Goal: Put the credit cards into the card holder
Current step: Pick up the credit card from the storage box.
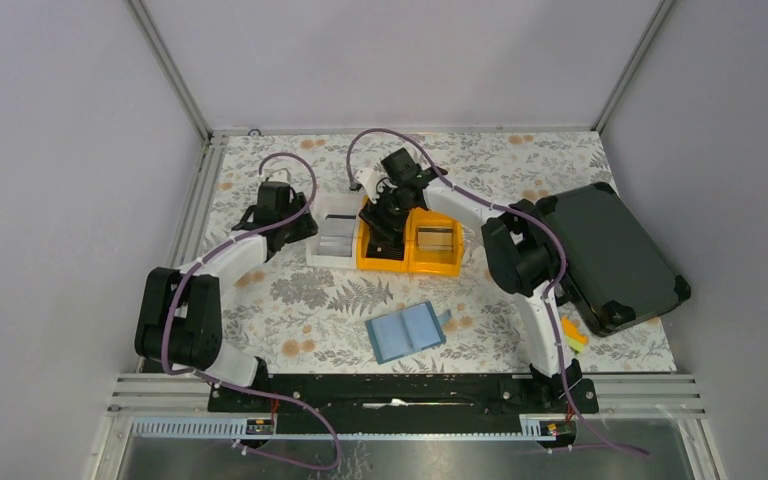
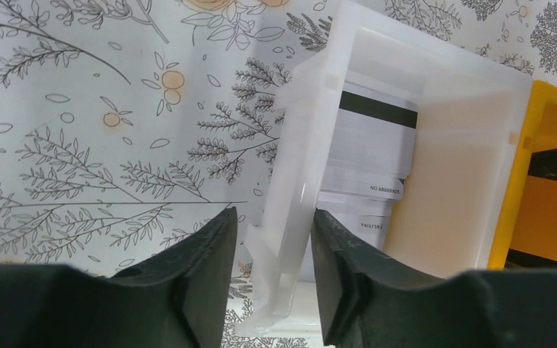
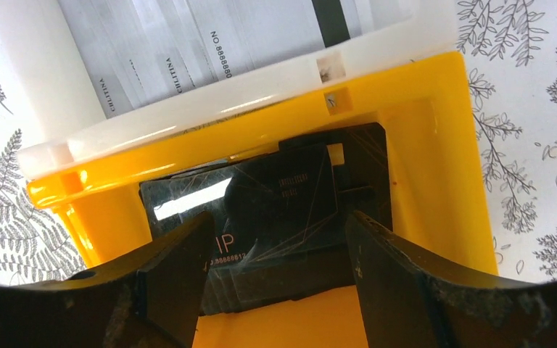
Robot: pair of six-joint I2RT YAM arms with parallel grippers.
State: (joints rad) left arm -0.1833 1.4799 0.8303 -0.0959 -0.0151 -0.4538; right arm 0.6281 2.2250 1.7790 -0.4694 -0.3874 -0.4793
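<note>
Several stacked dark credit cards (image 3: 275,192) under the spread right gripper (image 3: 279,221) may lift together; left gripper (image 2: 273,217) straddles a white plastic bin (image 2: 297,138) wall, grip unclear.

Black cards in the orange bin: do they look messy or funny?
Yes, a little. The black cards in the orange bin lie crooked and fanned out, not in a neat stack, with one slanted across the rest. The right gripper hangs open above them. Nothing looks spilled or broken.
</note>
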